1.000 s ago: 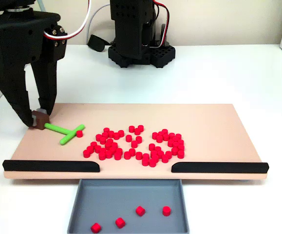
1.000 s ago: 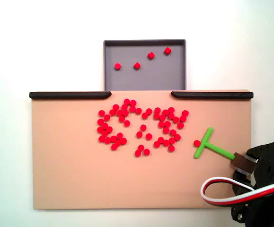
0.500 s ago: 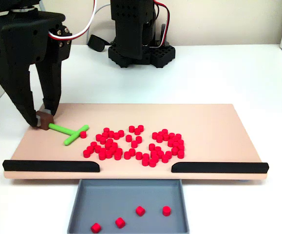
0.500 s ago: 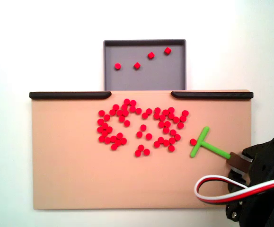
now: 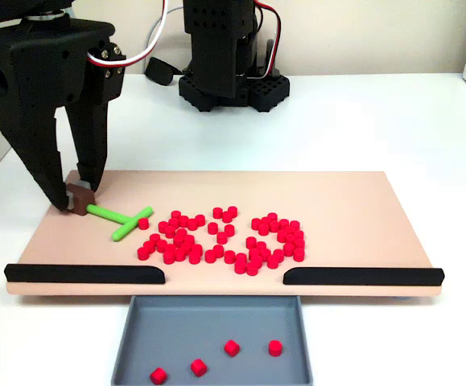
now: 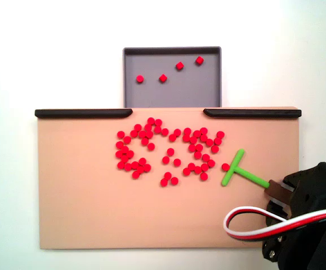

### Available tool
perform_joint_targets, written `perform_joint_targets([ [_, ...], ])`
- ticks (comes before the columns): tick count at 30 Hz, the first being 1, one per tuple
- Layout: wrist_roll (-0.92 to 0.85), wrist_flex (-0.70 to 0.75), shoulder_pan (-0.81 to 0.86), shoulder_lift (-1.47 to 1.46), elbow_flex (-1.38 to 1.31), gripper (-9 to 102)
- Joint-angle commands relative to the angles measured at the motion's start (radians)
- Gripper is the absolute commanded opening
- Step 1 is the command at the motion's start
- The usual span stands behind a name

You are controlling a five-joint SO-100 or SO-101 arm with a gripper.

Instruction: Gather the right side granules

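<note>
Compared with before, the green T-shaped stick [image 5: 120,219] sits closer to the granules [image 5: 224,239], its brown end block pinched by the hand [image 5: 76,198].

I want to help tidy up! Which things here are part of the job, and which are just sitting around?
Part of the job:
- the red granules on the tan board
- the green T-shaped stick
- the pincer, shut on the stick's brown end
- the grey tray, four granules inside

Just sitting around:
- the black rails
- the arm's black base
</note>
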Motion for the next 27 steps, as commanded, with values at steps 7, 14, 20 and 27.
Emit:
perform_joint_targets([
  [7,0.020,0.006,-0.020,-0.006,0.012,0],
  [14,0.037,0.006,-0.029,-0.006,0.012,0],
  [20,0.057,0.006,-0.040,-0.006,0.012,0],
  [27,0.074,0.006,-0.051,-0.006,0.014,0],
])
